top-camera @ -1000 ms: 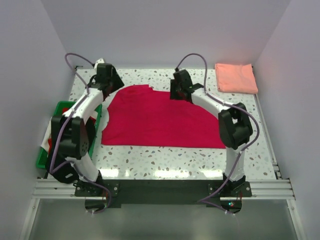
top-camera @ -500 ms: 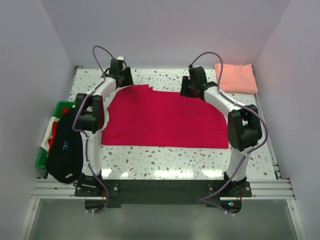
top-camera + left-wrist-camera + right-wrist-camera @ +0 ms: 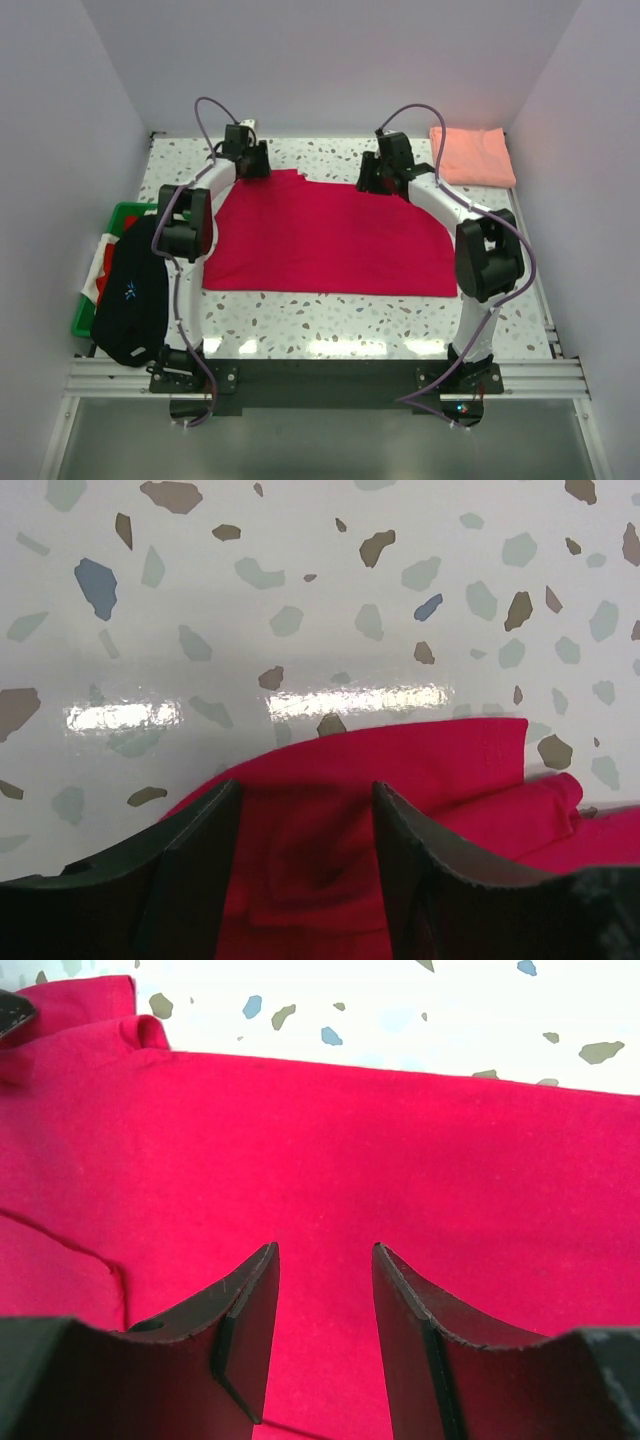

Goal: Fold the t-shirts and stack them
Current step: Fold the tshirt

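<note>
Top external: crimson t-shirt (image 3: 330, 240) stretches left-right, left claw (image 3: 306, 792) and right claw (image 3: 325, 1255) spread apart

Right gripper (image 3: 325, 1252) fingers stood apart, nothing pinched between them; crimson t-shirt (image 3: 420, 1140) lay flat beneath and ahead of the jaws; a folded edge ran left of the jaws; cloth bunched far ahead-left; speckled table (image 3: 400, 1010) showed beyond the cloth's far edge.
</note>
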Controlling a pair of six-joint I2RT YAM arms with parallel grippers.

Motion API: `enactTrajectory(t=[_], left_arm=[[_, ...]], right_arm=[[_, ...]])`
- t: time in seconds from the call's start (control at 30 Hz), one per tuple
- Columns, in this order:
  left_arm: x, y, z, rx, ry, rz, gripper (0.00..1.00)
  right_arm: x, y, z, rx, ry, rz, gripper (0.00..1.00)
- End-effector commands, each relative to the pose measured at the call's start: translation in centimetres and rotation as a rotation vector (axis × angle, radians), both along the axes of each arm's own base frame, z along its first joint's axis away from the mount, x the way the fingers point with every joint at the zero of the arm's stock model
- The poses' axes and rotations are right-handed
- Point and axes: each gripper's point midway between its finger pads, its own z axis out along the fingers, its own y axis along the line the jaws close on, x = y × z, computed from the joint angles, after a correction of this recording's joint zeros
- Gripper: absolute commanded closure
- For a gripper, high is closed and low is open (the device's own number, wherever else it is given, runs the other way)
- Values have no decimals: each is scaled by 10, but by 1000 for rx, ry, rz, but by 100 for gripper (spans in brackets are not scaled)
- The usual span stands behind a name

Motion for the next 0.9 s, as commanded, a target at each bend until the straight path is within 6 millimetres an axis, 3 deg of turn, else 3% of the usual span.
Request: enactTrajectory(t=[0.0,0.17,0.2,0.33,0.47,0.57,0.87], left_arm=[[15,-6,7,-1,-54,-32,42],[14,-12,5,17,-57,-46,55],[13,-12,4,20,-56,-48,63],[11,-10,5,36,-58,-53,79],[14,-6,18,48,-87,-33,100],[15,-4,33,41,-128,-11,100],[26,12,107,-36,-334,122,100]], right_arm=[[11,3,14,40,-48,4,55],[13,3,13,42,-48,3,55],[12,4,11,42,-45,6,55],[13,3,6,42,-34,4,55],[14,1,5,38,-32,1,55],[15,-3,1,27,-28,-10,55],[18,-21,-6,15,-16,-51,56]])
